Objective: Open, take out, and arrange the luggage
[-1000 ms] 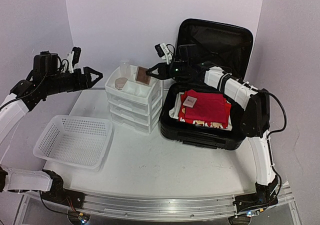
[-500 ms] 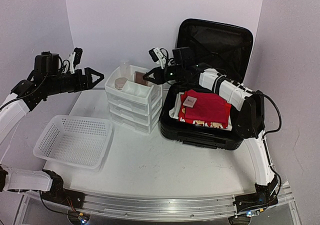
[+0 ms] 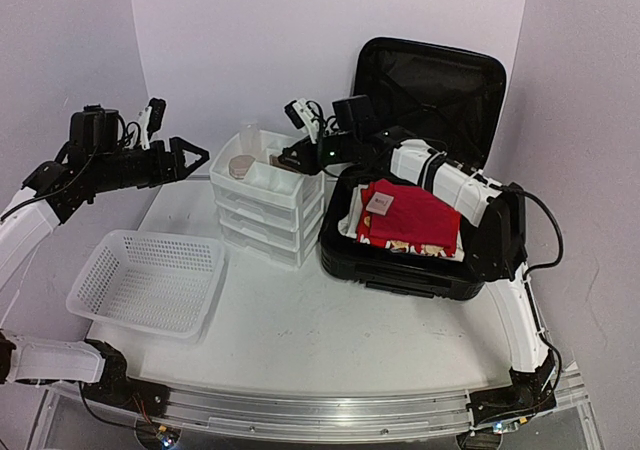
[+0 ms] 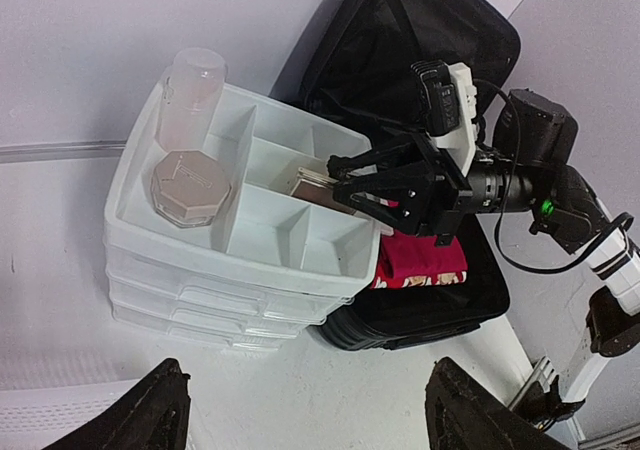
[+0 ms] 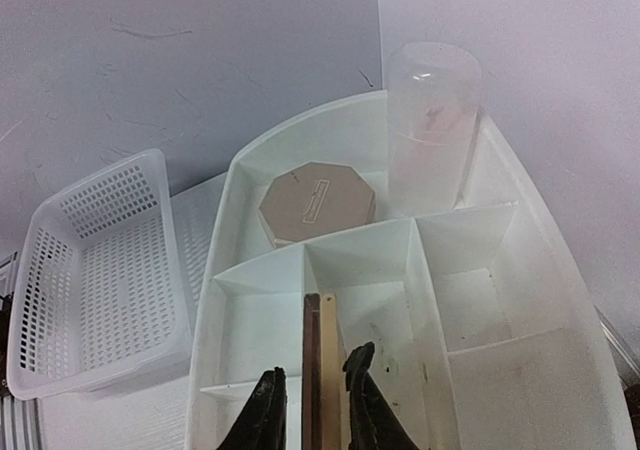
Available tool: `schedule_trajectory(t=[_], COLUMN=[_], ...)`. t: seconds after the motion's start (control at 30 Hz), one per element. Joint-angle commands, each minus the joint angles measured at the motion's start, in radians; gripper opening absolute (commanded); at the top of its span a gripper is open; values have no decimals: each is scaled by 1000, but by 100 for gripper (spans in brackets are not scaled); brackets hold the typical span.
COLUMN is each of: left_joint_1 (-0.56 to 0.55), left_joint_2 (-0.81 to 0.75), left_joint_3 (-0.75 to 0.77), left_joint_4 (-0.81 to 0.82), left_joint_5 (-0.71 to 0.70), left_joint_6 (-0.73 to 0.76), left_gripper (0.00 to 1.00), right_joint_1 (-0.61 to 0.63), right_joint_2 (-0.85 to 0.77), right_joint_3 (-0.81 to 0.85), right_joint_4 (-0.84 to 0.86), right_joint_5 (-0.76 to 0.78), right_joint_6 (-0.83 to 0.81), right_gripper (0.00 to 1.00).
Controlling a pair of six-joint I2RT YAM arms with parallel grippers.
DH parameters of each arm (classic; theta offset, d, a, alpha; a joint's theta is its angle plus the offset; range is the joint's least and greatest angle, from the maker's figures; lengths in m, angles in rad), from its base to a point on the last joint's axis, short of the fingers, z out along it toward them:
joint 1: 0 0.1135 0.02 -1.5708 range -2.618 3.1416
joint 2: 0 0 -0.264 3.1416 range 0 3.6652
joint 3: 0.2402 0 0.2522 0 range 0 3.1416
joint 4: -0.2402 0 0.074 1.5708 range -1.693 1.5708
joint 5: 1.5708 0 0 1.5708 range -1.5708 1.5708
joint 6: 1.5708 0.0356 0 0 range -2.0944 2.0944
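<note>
On the white table (image 3: 300,315) the luggage (image 3: 400,268) lies open at the right; the right gripper (image 5: 316,362) straddles a flat brown card (image 5: 312,315) in the drawer unit (image 3: 262,220) top tray, apparently to store it, grip or release unclear; left gripper (image 3: 195,158) wide, empty

Large black hard-shell suitcase (image 3: 405,265), open on the right rear of the white surface (image 3: 330,320); lower shell flat, lid (image 3: 440,85) upright toward the back wall, black fabric lining with crossed straps facing forward; folded red cloth (image 3: 415,220) inside the lower shell
</note>
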Motion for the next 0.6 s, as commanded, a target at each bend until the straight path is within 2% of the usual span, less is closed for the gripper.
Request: schedule_trajectory(t=[0.0,0.17,0.37,0.47,0.57], left_joint_1=[-1,-1,-2,-1,-1], left_joint_2=[-10,4,25,33,41], left_joint_3=[9,19,29,33,36], left_joint_4=[39,45,57,64,65], left_joint_5=[21,31,56,67,71], left_joint_6=[-14,-23,-46,-54,-58], left_gripper=[82,82,82,81,82], right_joint_1=[-1,-1,-1,2,2], right_joint_2=[-14,-54,-88,-70,-89], right_joint_3=[15,32,69,129,127], right_joint_4=[-79,-91,-126,-199,-233], right_joint_5=[144,246,418,514,527], right_joint_6=[5,27,34,12,22], right_gripper=[25,41,45,45,50])
